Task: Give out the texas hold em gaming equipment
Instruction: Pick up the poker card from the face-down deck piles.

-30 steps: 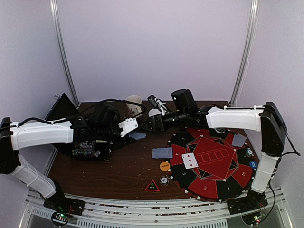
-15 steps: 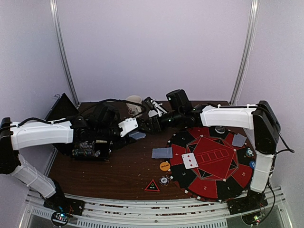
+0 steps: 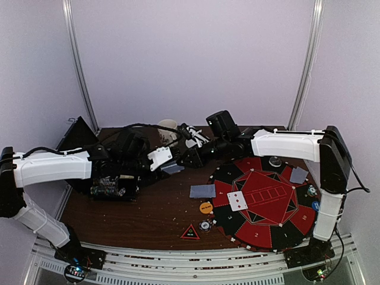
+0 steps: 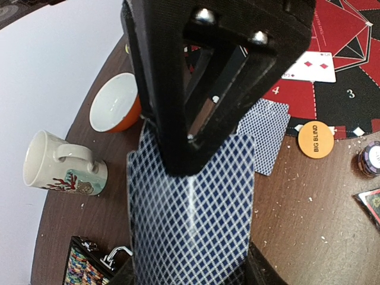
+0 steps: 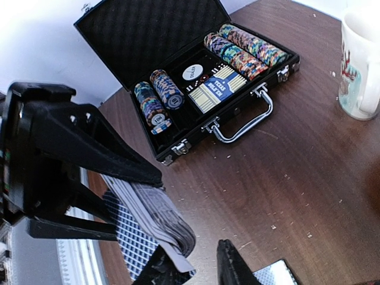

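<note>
Top external view: at the left of the surface (image 3: 148,214), an open black case (image 3: 110,189) of poker chips is seen. Just right of it, the left tool (image 3: 163,160) is clamped on a deck of playing cards (image 3: 173,168), which is held above the surface with blue-grey backs showing. The right tool (image 5: 196,258) is positioned at the deck's free edge from the right. Its fingers are set close together with that edge at the gap between them, but whether a card is pinched cannot be told. Behind the 2 tools a cream mug (image 3: 168,126) is stood, and in the left wrist view an orange bowl (image 4: 116,104) is seen beside it.

Further right, 1 face-down card (image 3: 202,191) is laid at the left rim of the round red-and-black mat (image 3: 273,234). An orange disc (image 3: 206,208), a small chip stack (image 3: 205,225) and the black triangular marker (image 3: 190,232) are set nearer the front. On the mat, 1 face-up card (image 3: 237,200) is laid at its left, a second face-down card (image 3: 298,174) toward its far right, and a blue disc (image 3: 316,205) near its right rim.
</note>
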Robot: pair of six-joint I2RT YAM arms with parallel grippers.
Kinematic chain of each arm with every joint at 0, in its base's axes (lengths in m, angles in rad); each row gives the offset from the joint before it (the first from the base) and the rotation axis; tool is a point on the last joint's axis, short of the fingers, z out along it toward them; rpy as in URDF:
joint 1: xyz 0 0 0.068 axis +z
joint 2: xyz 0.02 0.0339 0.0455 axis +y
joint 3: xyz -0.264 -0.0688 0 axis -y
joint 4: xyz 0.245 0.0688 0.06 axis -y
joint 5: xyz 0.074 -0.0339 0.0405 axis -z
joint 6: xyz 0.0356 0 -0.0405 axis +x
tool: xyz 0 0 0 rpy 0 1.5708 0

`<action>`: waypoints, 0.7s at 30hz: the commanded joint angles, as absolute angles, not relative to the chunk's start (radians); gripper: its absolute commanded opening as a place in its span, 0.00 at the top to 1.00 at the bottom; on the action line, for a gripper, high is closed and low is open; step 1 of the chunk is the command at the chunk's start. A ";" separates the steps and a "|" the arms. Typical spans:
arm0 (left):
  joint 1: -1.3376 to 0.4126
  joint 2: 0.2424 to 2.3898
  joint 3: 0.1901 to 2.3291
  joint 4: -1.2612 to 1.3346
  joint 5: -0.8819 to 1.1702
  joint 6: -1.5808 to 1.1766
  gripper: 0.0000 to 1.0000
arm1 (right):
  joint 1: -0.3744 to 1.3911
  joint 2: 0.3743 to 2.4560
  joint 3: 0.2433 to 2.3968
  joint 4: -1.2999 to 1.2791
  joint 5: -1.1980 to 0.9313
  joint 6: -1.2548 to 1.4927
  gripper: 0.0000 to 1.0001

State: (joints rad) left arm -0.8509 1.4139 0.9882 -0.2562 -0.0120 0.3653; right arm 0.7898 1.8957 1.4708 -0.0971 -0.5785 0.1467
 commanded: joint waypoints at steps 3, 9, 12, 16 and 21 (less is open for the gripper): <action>-0.853 1.410 0.993 -0.215 0.000 0.362 0.56 | 0.787 1.850 1.497 -0.146 -0.568 0.122 0.86; -0.853 1.408 0.993 -0.215 0.000 0.362 0.56 | 0.783 1.836 1.528 -0.222 -0.551 0.072 1.00; -0.853 1.408 0.993 -0.215 -0.001 0.362 0.55 | 0.779 1.820 1.553 -0.283 -0.524 0.037 1.00; -0.853 1.408 0.994 -0.215 -0.003 0.362 0.55 | 0.761 1.772 1.576 -0.359 -0.511 -0.006 1.00; -0.853 1.409 0.995 -0.214 0.000 0.360 0.56 | 0.719 1.681 1.624 -0.477 -0.503 -0.101 1.00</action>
State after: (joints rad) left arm -0.8509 1.4139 0.9882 -0.2573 -0.0185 0.3649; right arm 0.7544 1.7882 1.5604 -0.3595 -0.5377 -0.0055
